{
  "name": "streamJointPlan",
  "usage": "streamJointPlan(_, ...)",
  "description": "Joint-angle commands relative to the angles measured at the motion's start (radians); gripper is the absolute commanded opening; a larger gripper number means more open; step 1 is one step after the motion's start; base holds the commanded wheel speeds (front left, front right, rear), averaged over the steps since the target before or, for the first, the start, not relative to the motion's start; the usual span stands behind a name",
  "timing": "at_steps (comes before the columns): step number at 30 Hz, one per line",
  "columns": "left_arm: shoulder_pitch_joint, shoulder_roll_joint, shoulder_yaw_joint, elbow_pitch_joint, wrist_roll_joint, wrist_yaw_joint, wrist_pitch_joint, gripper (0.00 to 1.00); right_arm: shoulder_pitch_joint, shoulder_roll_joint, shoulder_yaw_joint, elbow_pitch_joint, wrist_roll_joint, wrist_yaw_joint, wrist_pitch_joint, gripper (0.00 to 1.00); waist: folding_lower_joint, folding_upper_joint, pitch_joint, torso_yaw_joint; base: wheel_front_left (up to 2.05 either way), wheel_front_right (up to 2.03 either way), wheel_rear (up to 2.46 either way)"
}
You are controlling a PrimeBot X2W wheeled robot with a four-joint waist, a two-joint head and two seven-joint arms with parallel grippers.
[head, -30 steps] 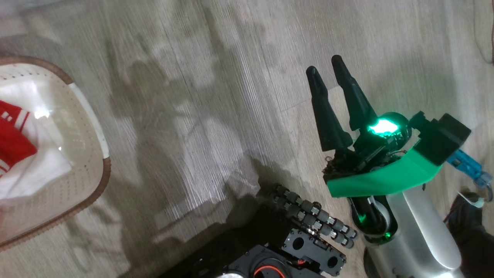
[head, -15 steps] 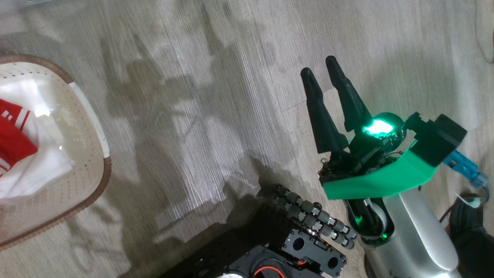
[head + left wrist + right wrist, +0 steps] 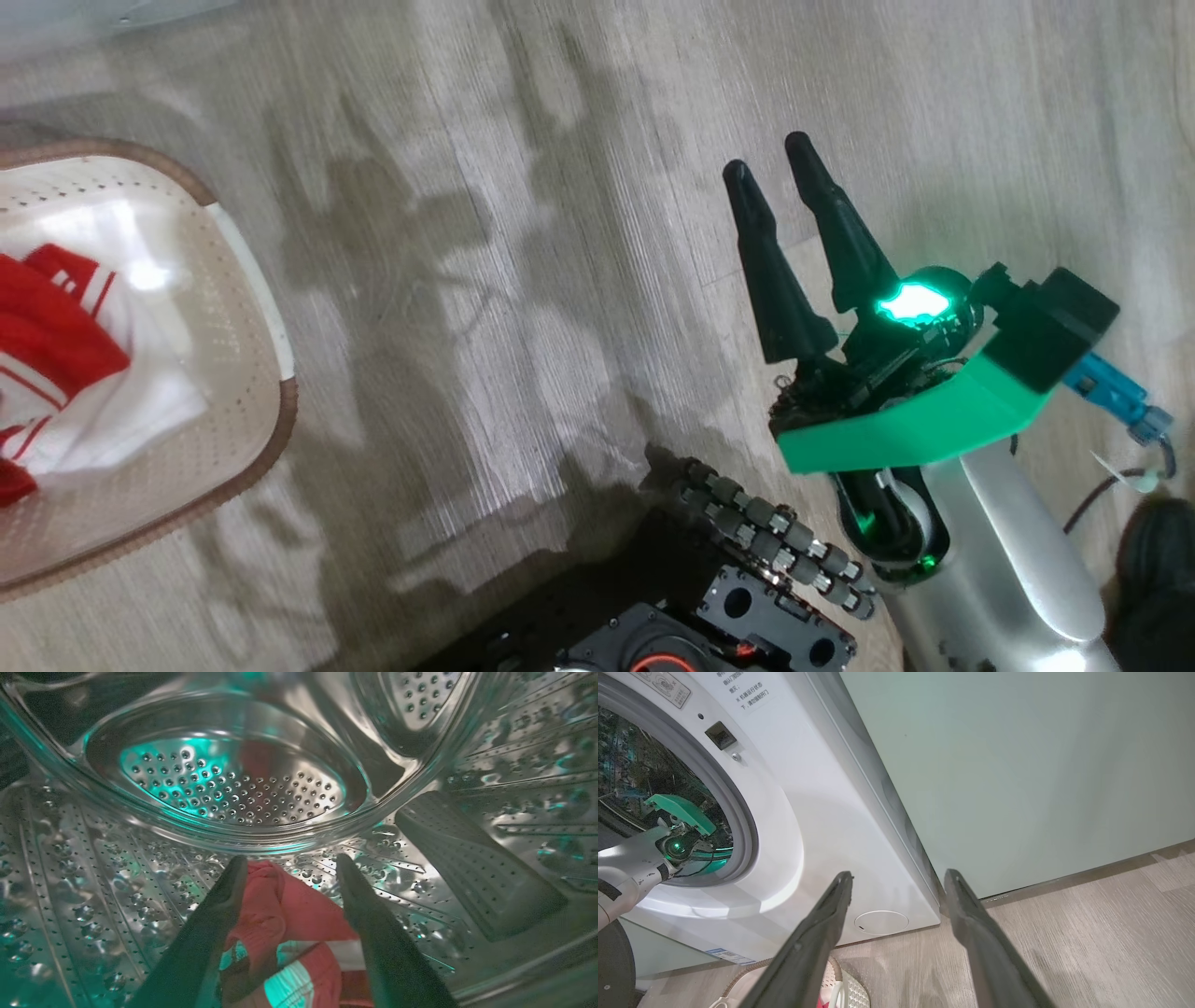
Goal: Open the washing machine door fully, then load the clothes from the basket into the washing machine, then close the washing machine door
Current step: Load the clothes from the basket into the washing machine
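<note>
The washing machine (image 3: 822,812) stands with its round opening uncovered. My left arm (image 3: 640,858) reaches through it into the steel drum (image 3: 224,784). In there my left gripper (image 3: 291,859) is open, its fingers on either side of a red garment with a white stripe (image 3: 289,914) that lies on the drum wall. A black curved edge (image 3: 614,961) at the lower left may be the door's rim. The cream basket (image 3: 280,420) holds red clothes (image 3: 56,345) on white fabric. My right gripper (image 3: 766,159) hangs open and empty over the floor, pointing at the machine's lower corner (image 3: 898,875).
A pale green cabinet (image 3: 1017,765) adjoins the machine on the right. The round white hatch (image 3: 881,922) and a blue sticker (image 3: 724,954) sit low on the machine front. The basket's edge (image 3: 850,994) lies to the left of my right fingers. My black wheeled base (image 3: 709,607) fills the bottom of the head view.
The head camera has shifted a little, so the basket sits further right in the picture. My right gripper stays open in about the same place. My left gripper has opened.
</note>
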Motion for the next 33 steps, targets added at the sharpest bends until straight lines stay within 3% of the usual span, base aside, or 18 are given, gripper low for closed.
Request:
streamJointPlan(1, 0.017, 0.025, 0.007, -0.032, -0.001, 0.01, -0.005, 1.0, 0.024, -0.004, 0.007, -0.02, -0.015, 0.0, -0.006, 1.0, 0.0, 0.0, -0.012, 0.011, 0.0, 0.0, 0.0)
streamJointPlan(18, 0.276, -0.081, 0.042, -0.137, -0.088, 0.074, -0.046, 1.0, 0.042, -0.004, -0.053, 0.022, -0.097, 0.0, -0.006, 1.0, 0.0, 0.0, -0.155, 0.114, 0.0, 0.0, 0.0)
streamJointPlan(33, 0.648, -0.209, 0.077, -0.513, -0.15, 0.157, -0.057, 1.0, 0.081, -0.004, -0.133, 0.091, -0.22, 0.0, -0.006, 1.0, 0.0, 0.0, -0.348, 0.258, 0.0, 0.0, 0.0)
